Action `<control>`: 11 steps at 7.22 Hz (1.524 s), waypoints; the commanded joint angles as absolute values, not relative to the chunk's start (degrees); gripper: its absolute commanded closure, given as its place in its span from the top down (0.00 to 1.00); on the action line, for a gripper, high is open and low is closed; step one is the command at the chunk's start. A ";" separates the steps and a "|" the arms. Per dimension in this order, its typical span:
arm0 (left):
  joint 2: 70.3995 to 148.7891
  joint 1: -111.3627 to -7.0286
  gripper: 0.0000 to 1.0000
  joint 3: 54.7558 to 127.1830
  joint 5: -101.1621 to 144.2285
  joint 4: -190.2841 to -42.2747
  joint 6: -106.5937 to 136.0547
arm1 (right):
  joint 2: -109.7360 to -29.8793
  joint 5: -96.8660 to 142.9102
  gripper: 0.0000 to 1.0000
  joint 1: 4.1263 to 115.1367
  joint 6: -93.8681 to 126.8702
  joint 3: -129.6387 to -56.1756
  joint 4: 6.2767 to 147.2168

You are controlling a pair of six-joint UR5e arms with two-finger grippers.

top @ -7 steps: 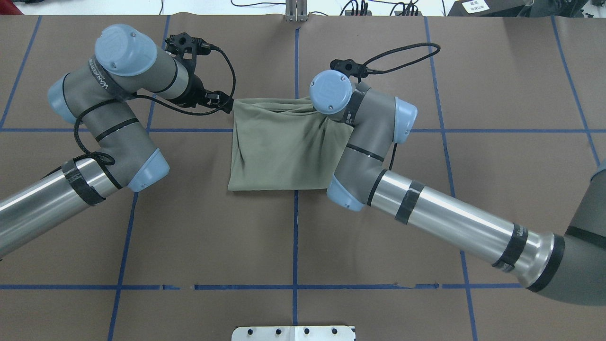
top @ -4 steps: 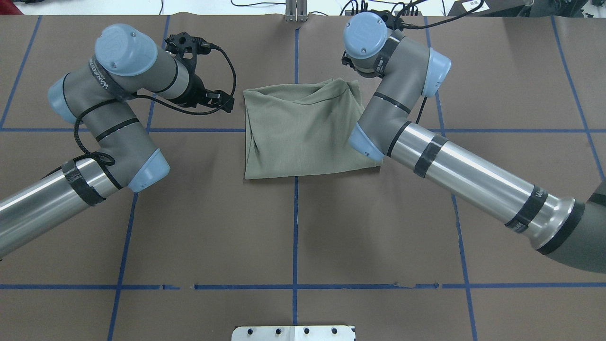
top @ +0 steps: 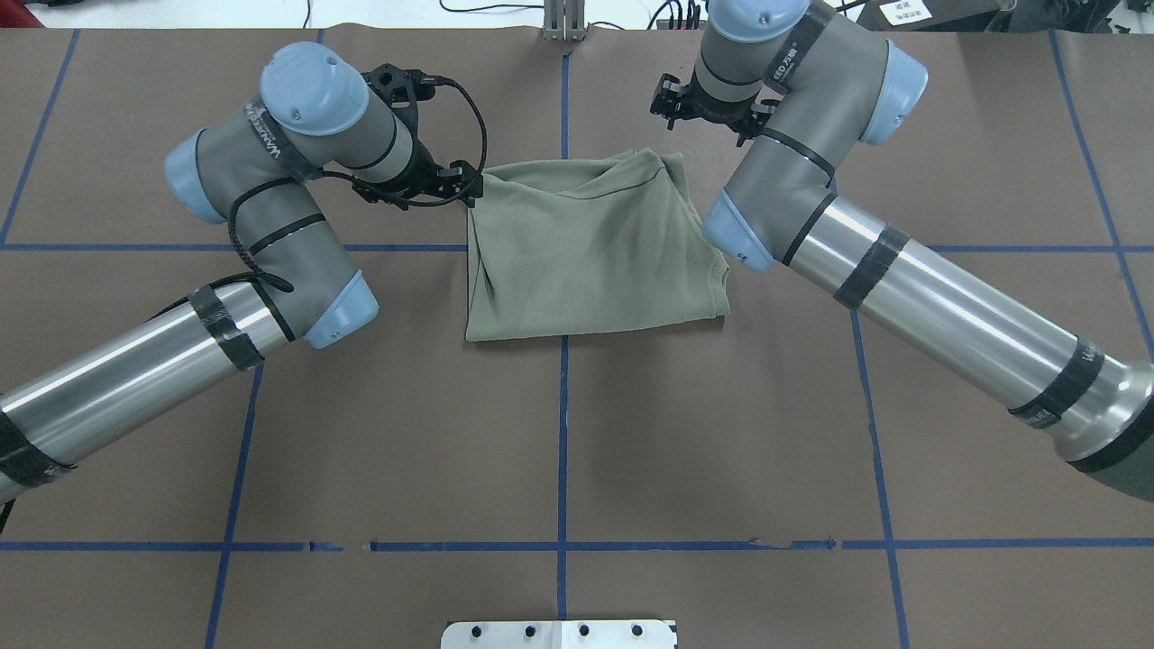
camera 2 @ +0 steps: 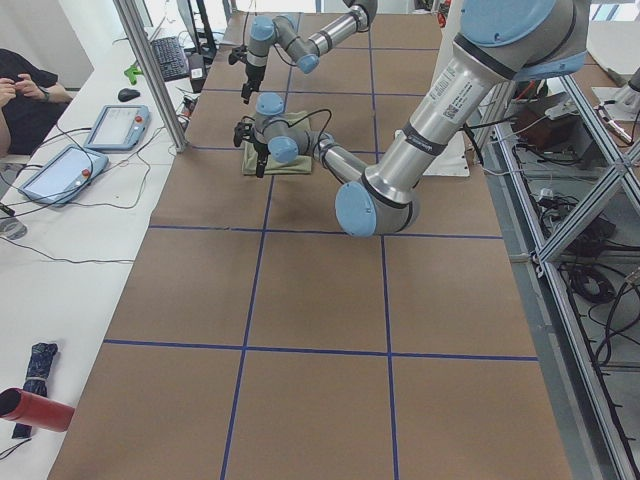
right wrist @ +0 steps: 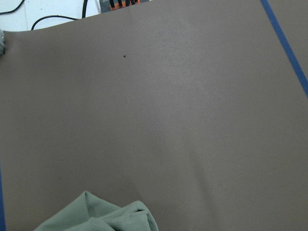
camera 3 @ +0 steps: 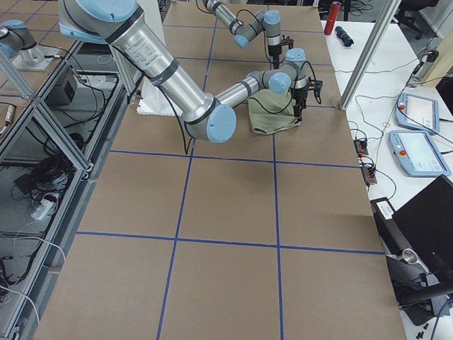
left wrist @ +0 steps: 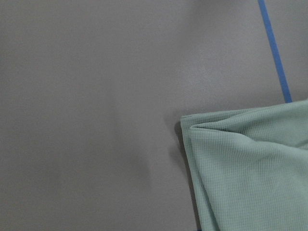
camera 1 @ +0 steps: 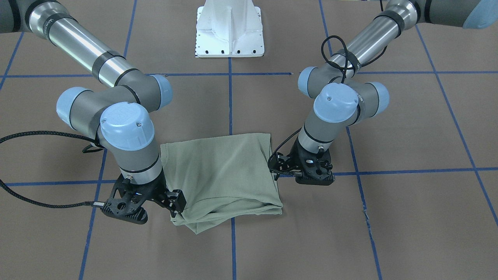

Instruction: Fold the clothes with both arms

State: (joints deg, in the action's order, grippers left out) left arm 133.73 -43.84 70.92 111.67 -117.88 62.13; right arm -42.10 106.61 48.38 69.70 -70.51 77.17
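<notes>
While the folded green shirt (top: 586, 252) lies flat on the brown paper table (top: 406, 433) ruled with blue tape lines (top: 563, 433), the left claw (top: 467, 183) sits just beside its far corner, with the cloth spreading away to that claw's right. The right claw (camera 1: 176, 201) hangs over the opposite far corner, apparently raised clear. Both claws are wide open. Beyond the claws, a side bench (camera 2: 60, 230) carries tablets (camera 2: 116, 126) and cables.
</notes>
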 commanded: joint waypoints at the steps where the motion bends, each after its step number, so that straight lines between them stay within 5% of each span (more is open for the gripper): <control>1: 137.87 -43.59 1.00 64.46 108.91 -118.04 64.76 | -43.94 107.67 1.00 48.34 67.85 -72.16 77.25; 3: 142.19 -42.98 1.00 57.07 104.35 -118.39 66.27 | -44.47 107.75 1.00 48.25 67.85 -72.33 77.17; 7: 142.38 -47.52 1.00 54.67 100.90 -119.97 66.72 | -45.35 107.67 1.00 48.78 64.61 -72.16 77.34; 9: 137.94 -51.58 1.00 62.69 109.10 -118.84 54.99 | -45.70 114.30 1.00 53.05 57.44 -72.25 80.22; 11: 123.47 -57.79 1.00 79.64 119.74 -117.61 42.60 | -48.49 119.60 1.00 61.22 38.07 -75.65 89.51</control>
